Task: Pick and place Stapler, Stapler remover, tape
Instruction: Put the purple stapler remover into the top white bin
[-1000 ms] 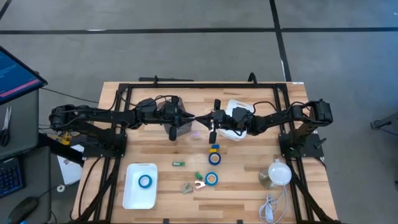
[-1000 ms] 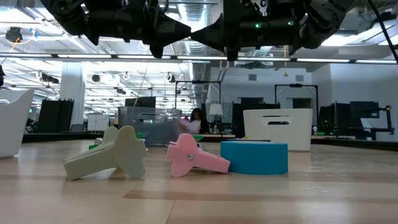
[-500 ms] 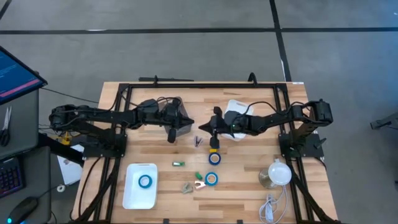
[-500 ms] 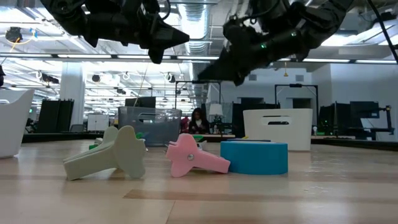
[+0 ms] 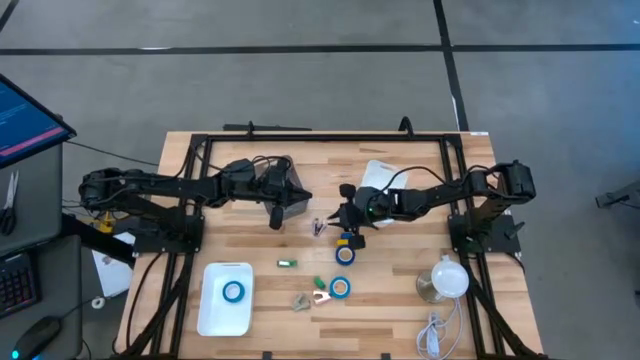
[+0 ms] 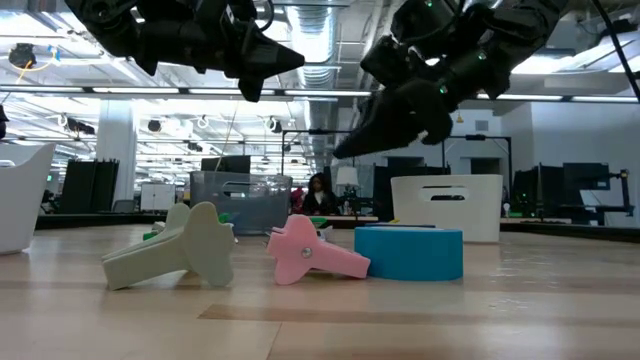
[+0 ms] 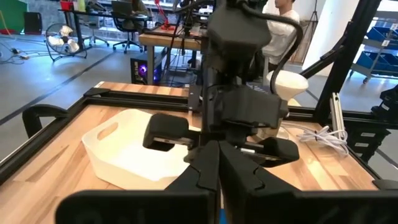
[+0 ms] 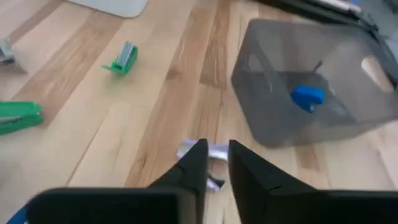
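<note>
My right gripper (image 8: 216, 165) hangs open, by a narrow gap, tipped down over mid-table (image 5: 332, 222). Just past its tips a small pale purple-and-white piece (image 8: 214, 150) lies flat on the wood, untouched. My left gripper (image 5: 303, 197) is shut and empty, held level above the grey bin (image 5: 285, 200). Blue tape rolls lie flat at mid-table (image 5: 345, 254) and nearer the front (image 5: 340, 287). A third (image 5: 233, 291) lies in the white tray (image 5: 212, 310). A green stapler (image 5: 288, 264) and two staple removers, beige (image 6: 180, 250) and pink (image 6: 310, 250), lie on the table.
The clear grey bin (image 8: 311, 87) holds a blue piece (image 8: 308, 96). A white bin (image 5: 382, 178) stands under the right arm. A second green piece (image 5: 320, 282) and a small yellow-and-blue piece (image 5: 346, 238) lie near the tapes. A white lamp and cable (image 5: 445, 280) sit at the front right.
My right gripper has drawn back from the left gripper's tip, sunk toward the table and tipped its fingers downward. The small pale piece, a blur below the two tips a second ago, now lies still on the wood.
</note>
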`<state>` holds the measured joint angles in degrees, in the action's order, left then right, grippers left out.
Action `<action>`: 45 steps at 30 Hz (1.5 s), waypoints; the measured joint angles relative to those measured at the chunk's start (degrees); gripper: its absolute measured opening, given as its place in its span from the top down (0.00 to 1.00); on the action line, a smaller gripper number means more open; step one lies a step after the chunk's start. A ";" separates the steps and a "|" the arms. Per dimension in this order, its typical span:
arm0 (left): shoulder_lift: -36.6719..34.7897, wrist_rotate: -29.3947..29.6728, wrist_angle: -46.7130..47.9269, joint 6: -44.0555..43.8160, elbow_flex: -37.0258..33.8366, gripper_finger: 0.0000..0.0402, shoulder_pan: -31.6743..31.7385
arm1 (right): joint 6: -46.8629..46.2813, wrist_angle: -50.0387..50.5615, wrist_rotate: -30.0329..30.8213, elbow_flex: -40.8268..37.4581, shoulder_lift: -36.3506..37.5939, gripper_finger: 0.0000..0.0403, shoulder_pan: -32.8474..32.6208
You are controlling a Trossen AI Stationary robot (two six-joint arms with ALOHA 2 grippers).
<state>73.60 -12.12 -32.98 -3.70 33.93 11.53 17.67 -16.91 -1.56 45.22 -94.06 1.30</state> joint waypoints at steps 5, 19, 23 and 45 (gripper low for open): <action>-0.03 0.00 -0.01 0.00 0.00 1.00 0.00 | 3.51 2.16 0.07 2.18 0.01 0.72 0.25; -12.94 0.02 9.83 4.92 0.03 1.00 0.00 | 8.42 16.07 1.52 10.25 -2.14 0.71 0.59; -18.27 0.02 16.19 4.94 0.02 1.00 0.00 | 9.37 19.98 1.87 15.19 -9.48 0.71 0.28; -25.90 0.03 28.36 4.79 0.02 1.00 0.02 | 14.86 41.28 7.59 34.57 -26.25 0.73 -2.01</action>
<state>47.70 -12.09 -4.62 1.08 33.95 11.55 32.53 24.37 6.02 79.79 -120.31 -0.71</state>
